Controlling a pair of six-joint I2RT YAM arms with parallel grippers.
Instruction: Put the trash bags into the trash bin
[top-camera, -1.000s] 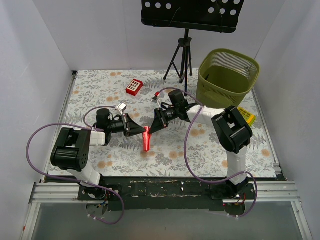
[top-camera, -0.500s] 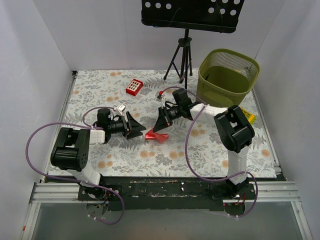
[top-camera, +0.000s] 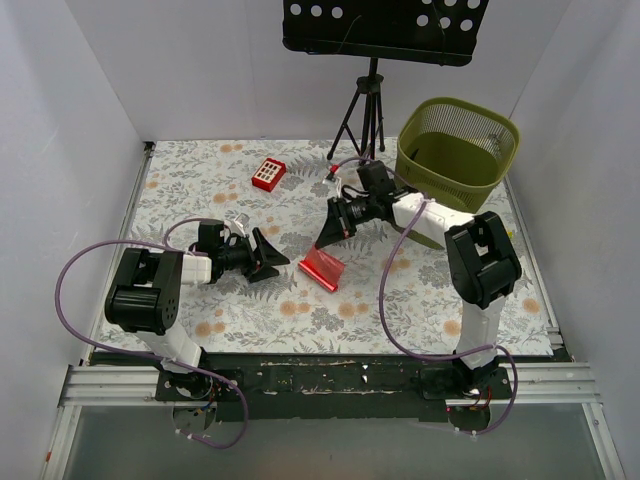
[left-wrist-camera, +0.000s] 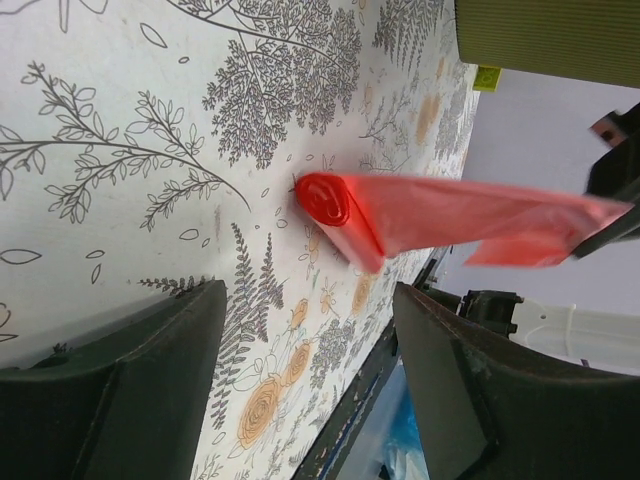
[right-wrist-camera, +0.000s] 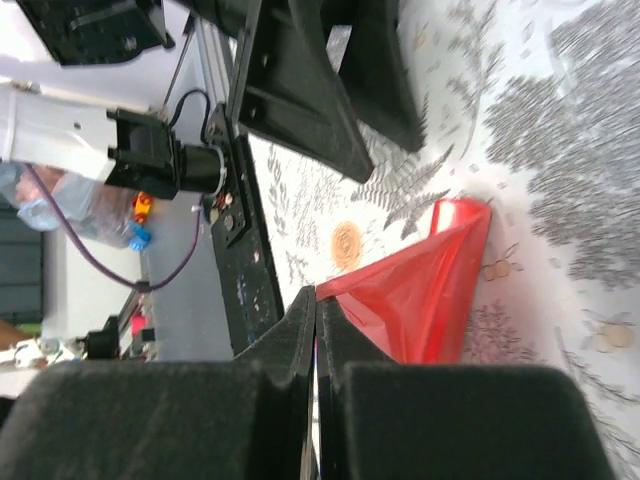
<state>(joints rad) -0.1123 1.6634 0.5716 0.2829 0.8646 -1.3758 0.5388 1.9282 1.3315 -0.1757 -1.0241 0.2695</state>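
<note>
The left end effector (top-camera: 271, 256) lies low on the flowery surface (top-camera: 200, 200), left of the middle. Its 2 fingers (left-wrist-camera: 150, 380) are spread wide apart and hold nothing. The red bags (top-camera: 323, 268) lie just to its right and do not touch it. In the left wrist view the bags (left-wrist-camera: 335, 205) are a tight roll resting on the surface. 1 loose sheet is pulled out of the roll and lifted off the surface toward the right.

The right end effector (top-camera: 326, 236) is just past the bags, on the far side. Its fingers (right-wrist-camera: 280, 340) are pressed together, and they pinch the edge of the loose red sheet. The sheet spreads out from the fingertips down to the roll.

The green bin (top-camera: 455, 155) stands upright at the far right of the surface, well apart from the bags. The bags are not in it. A small red box (top-camera: 268, 174) with white buttons lies on the far side, left of the middle. A black tripod (top-camera: 365, 125) stands at the far edge, just left of the bin.
</note>
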